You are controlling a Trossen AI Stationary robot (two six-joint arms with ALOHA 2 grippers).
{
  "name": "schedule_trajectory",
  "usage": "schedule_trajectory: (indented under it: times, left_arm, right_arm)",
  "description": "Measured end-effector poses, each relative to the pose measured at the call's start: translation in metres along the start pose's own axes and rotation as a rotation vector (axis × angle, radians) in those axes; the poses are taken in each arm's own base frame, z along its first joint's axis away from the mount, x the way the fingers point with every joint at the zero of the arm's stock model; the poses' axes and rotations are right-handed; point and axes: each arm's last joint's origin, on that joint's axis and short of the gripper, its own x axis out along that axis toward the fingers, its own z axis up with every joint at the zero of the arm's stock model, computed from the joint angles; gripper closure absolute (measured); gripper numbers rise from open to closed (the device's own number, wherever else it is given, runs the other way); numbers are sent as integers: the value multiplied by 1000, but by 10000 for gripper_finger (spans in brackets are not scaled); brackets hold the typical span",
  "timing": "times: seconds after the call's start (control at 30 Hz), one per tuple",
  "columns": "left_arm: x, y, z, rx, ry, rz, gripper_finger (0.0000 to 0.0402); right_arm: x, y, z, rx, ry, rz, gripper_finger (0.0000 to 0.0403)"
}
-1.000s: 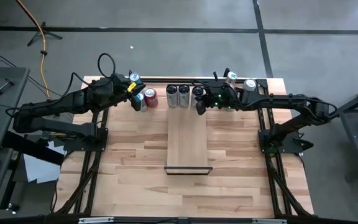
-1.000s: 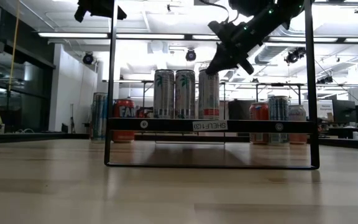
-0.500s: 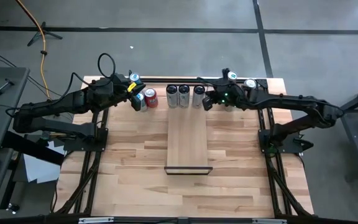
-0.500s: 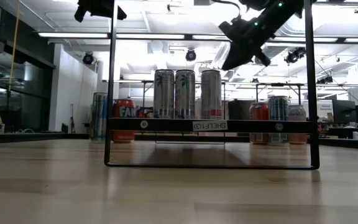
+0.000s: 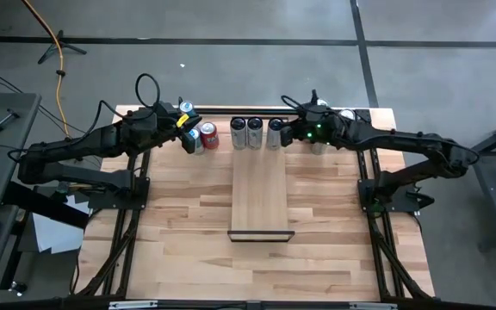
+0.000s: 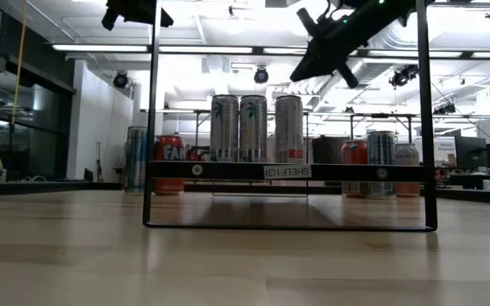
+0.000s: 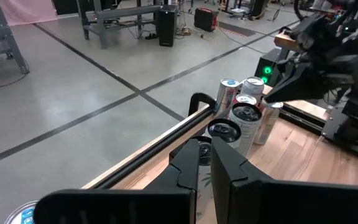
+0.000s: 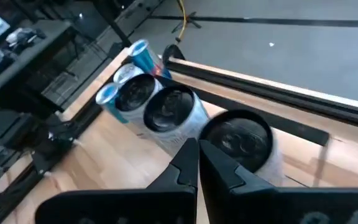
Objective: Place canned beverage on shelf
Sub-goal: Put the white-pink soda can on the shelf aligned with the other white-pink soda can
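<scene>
Above shelf [image 5: 259, 194] cans [image 5: 255, 133], right tool [image 6: 306, 66] closed, empty

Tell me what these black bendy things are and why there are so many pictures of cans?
Those are two robot arms, each ending in a two-finger claw called a gripper. Four cameras look at once: one from above, one level with the table, and one on each wrist. On the big wooden table lies a long pale wooden shelf with a thin dark frame. Three tall silver cans stand in a row at its far end. More cans wait on the table at both sides, including a red can. The right gripper hangs above the silver cans, shut and holding nothing. The left gripper waits near the red can, shut and empty too.
</scene>
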Motion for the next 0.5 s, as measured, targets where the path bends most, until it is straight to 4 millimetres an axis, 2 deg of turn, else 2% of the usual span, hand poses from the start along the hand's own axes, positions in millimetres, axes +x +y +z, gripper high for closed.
schedule_trajectory:
  times: [0.2, 0.33, 0.5]
  left_arm:
    - [0, 0, 0, 0, 0, 0, 401]
    - [0, 0, 0, 0, 0, 0, 401]
    - [0, 0, 0, 0, 0, 0, 402]
  right_arm:
    - [22, 16, -21, 66, 16, 18, 403]
    - [34, 17, -33, 109, 25, -42, 403]
    - [39, 15, -36, 134, -27, -110, 403]
